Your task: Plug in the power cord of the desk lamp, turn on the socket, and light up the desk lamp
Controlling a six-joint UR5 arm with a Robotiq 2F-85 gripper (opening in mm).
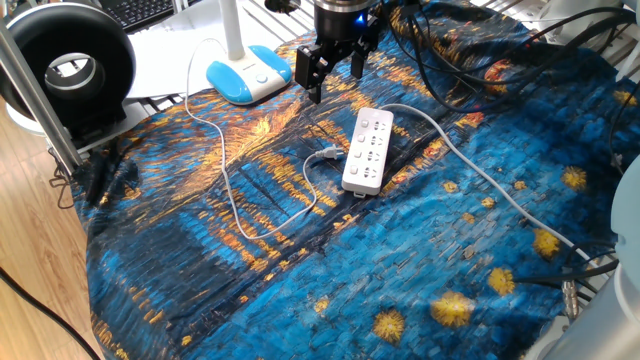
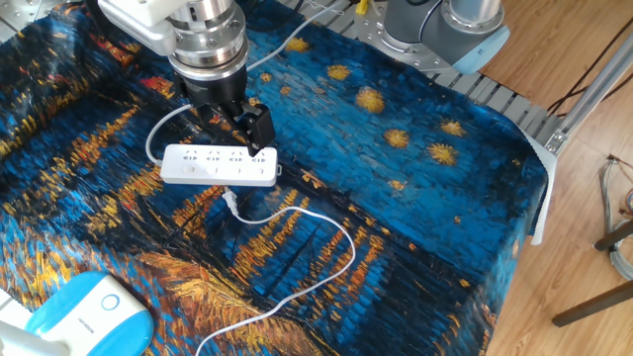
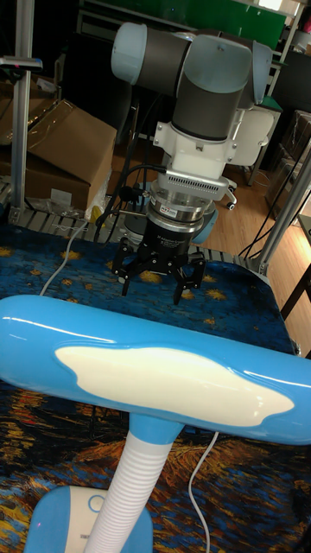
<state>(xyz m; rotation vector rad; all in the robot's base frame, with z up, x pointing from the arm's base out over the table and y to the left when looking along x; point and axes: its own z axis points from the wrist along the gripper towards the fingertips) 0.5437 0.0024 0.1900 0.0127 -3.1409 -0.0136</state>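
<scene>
The socket (image 1: 368,150) (image 2: 220,165) is a white power strip lying flat on the blue painted cloth. The power cord (image 1: 225,180) (image 2: 331,232) loops over the cloth from the desk lamp's base (image 1: 248,75) (image 2: 84,311). Its small plug (image 1: 328,153) (image 2: 230,203) lies loose beside the strip, not inserted. My gripper (image 1: 335,72) (image 2: 232,121) (image 3: 155,278) hangs open and empty well above the cloth, roughly over the strip. In the tall view the lamp's blue-and-white head (image 3: 155,367) and ribbed stem (image 3: 130,484) fill the foreground.
A black ring-shaped device (image 1: 65,65) stands at the left by a metal post. Black cables (image 1: 450,50) lie behind the gripper. The strip's thick white cable (image 1: 480,170) runs off to the right. Cardboard boxes (image 3: 60,138) sit behind the table.
</scene>
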